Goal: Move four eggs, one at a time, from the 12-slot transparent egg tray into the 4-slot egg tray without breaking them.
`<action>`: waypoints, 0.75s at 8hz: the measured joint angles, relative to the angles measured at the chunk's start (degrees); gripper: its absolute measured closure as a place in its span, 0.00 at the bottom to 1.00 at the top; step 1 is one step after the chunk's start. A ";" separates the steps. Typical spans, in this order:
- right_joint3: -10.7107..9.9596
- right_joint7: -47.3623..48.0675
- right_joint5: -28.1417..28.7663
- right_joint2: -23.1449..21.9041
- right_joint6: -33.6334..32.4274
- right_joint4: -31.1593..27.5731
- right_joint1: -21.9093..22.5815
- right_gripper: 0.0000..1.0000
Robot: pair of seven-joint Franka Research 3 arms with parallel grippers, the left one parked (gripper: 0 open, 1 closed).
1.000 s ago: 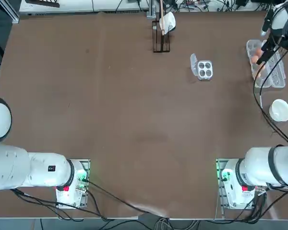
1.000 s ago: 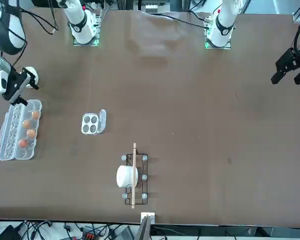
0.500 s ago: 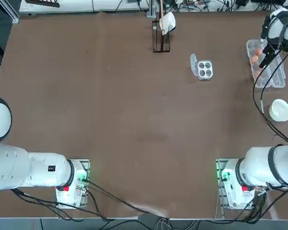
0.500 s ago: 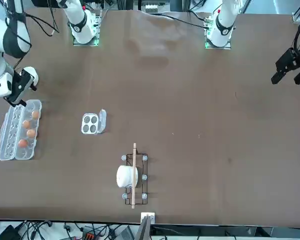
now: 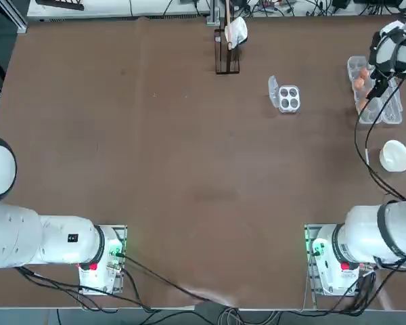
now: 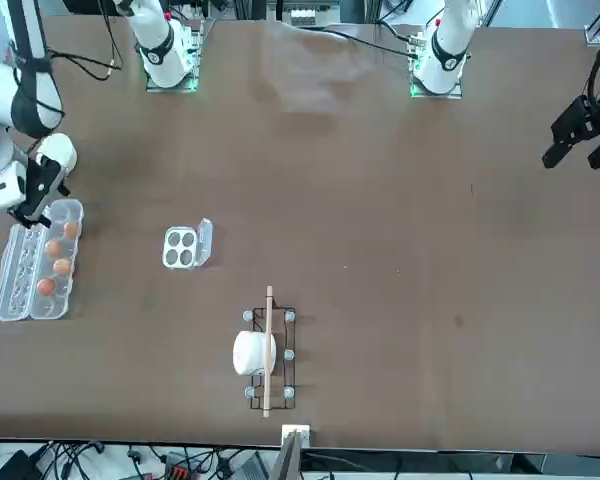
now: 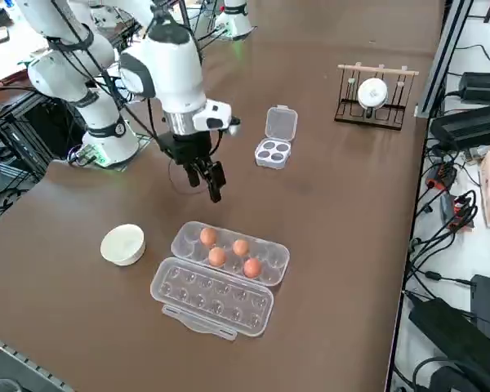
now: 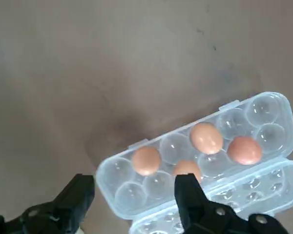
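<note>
The right arm is reaching far out over the table, and its right gripper point(image 7: 211, 180) is pointing down, hanging in the air near one end of the 12-slot transparent egg tray point(image 7: 229, 245). Its fingers point(image 8: 78, 195) are standing wide open and holding nothing. All four eggs point(image 8: 206, 138) are sitting in the long tray. The 4-slot egg tray point(image 5: 288, 98) is sitting well apart with nothing in it.

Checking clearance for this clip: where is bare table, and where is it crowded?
Bare: the wide stretch from the 4-slot egg tray toward the arm bases. Crowded: the edge with the 12-slot transparent egg tray, white bowl and open right gripper.
</note>
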 joint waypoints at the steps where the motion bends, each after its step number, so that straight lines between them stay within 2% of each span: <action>1: 0.00 -2.11 0.00 1.64 1.46 0.45 -0.83 0.00; 6: 0.01 -6.70 0.00 9.03 2.16 5.11 -2.20 0.04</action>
